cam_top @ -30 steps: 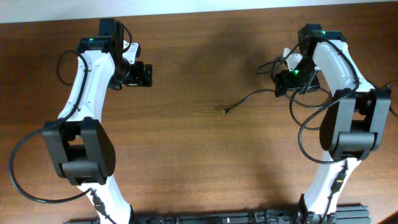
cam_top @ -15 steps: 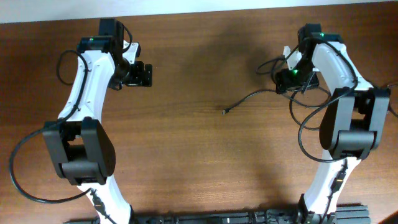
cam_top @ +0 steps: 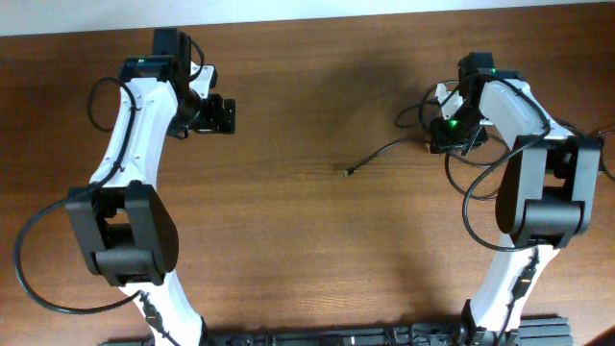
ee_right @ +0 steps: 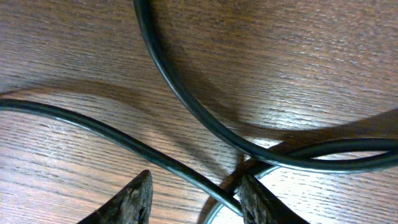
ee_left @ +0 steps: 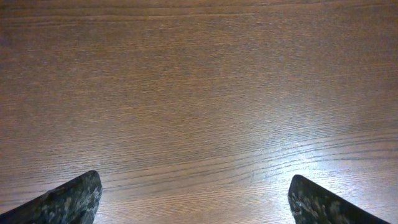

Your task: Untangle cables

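Observation:
The thin black cables lie tangled at the table's right, under my right gripper (cam_top: 445, 135). One loose cable (cam_top: 382, 148) trails left from the tangle and ends in a small plug tip (cam_top: 348, 173). A small loop (cam_top: 413, 104) sticks out to the upper left. In the right wrist view, one cable (ee_right: 186, 99) curves across the top and another (ee_right: 93, 124) runs diagonally between my right fingers (ee_right: 196, 199), which are open around it and low over the wood. My left gripper (cam_top: 229, 115) is open and empty over bare wood (ee_left: 196, 202), far from the cables.
The brown wooden table (cam_top: 307, 240) fills the view. Thicker black arm wires loop beside each arm's base, at the left (cam_top: 29, 269) and at the right (cam_top: 471, 207). A white bracket is part of the right wrist.
My right gripper has lowered slightly over the tangle. The trailing cable and its plug tip have stayed put. The left arm has not moved.

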Tool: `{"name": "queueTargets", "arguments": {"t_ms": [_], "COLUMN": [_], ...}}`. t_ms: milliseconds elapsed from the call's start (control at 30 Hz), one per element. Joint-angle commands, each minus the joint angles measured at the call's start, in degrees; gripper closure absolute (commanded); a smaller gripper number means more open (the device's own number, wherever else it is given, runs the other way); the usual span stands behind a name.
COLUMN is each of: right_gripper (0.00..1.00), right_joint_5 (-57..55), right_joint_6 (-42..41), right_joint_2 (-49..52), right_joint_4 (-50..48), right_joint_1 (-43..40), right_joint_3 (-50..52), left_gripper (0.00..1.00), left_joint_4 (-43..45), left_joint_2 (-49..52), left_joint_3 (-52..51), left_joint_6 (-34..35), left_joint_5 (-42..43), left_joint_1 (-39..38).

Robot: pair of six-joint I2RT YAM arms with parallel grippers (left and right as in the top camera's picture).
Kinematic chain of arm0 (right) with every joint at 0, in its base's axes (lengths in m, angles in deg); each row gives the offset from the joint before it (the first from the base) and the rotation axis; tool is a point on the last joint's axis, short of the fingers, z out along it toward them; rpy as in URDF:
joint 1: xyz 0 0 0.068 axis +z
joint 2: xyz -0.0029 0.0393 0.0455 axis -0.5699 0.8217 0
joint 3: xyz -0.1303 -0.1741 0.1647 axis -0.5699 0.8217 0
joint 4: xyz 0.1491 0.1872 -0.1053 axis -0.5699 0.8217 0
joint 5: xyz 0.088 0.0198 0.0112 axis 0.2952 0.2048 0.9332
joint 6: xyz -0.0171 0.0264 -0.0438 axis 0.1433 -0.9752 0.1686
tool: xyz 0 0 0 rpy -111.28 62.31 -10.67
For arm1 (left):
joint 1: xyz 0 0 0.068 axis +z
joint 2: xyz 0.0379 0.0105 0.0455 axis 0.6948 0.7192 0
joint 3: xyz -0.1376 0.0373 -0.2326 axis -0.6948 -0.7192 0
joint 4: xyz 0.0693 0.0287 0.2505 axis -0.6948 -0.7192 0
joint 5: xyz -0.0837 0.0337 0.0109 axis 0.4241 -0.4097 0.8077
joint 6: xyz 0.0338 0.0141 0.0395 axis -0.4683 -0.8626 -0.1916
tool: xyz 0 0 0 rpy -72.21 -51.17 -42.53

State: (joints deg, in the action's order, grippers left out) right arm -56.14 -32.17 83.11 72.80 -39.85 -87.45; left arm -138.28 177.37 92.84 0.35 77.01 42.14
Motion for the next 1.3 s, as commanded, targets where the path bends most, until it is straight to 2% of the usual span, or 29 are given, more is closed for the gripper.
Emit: {"name": "queueTargets", "arguments": {"t_ms": [0, 133, 333, 433, 500, 533, 833, 933, 1100, 1167, 1200, 1267], "right_gripper": [0.58, 0.68, 0.75, 0.83, 0.95, 0.96, 0.96, 0.96, 0.96, 0.68, 0.63, 0.61], "right_joint_5": [3.15, 2.54, 2.54, 2.54, 2.51, 2.54, 2.54, 2.49, -0.63, 1.75, 2.75, 3.67], "right_joint_6": [-0.11, -1.66, -2.23, -2.21, -2.23, -2.23, -4.2, -4.42, -9.97, -9.84, -8.48, -6.95], "right_joint_2": [1.57, 1.57, 1.57, 1.57, 1.57, 1.57, 1.07, -0.35, -4.31, -4.79, -4.81, -4.37], "right_joint_4": [1.05, 1.99, 4.92, 6.36, 6.8, 7.04, 10.62, 14.78, 17.94, 18.32, 18.51, 19.61], "right_joint_1": [0.63, 0.63, 0.63, 0.63, 0.59, 0.59, 0.55, 0.46, -1.79, -1.95, -1.92, -1.7], "right_joint_3": [2.38, 2.38, 2.4, 2.38, 2.38, 2.4, -1.62, -8.35, -19.98, -22.08, -22.36, -22.21], "left_gripper": [0.04, 0.04, 0.04, 0.04, 0.04, 0.04, 0.04, 0.04, 0.04, 0.04, 0.04, 0.04], "left_joint_4": [0.09, 0.09, 0.09, -0.09, -0.11, -0.11, -0.11, -0.13, -0.17, -0.11, -0.07, -0.09], "left_joint_2": [-1.86, -1.86, -1.86, -1.86, -1.86, -1.86, -1.86, -1.86, -1.86, -1.86, -1.86, -1.86], "left_joint_3": [0.59, 0.59, 0.59, 0.59, 0.59, 0.59, 0.59, 0.59, 0.59, 0.59, 0.59, 0.59], "left_joint_6": [0.37, 0.35, 0.35, 0.35, 0.35, 0.35, 0.35, 0.35, 0.35, 0.35, 0.35, 0.37], "left_joint_5": [0.63, 0.61, 0.61, 0.61, 0.61, 0.61, 0.61, 0.61, 0.61, 0.61, 0.61, 0.61], "left_joint_1": [-0.22, -0.22, -0.22, -0.22, -0.22, -0.22, -0.22, -0.22, -0.22, -0.22, -0.22, -0.22]}}
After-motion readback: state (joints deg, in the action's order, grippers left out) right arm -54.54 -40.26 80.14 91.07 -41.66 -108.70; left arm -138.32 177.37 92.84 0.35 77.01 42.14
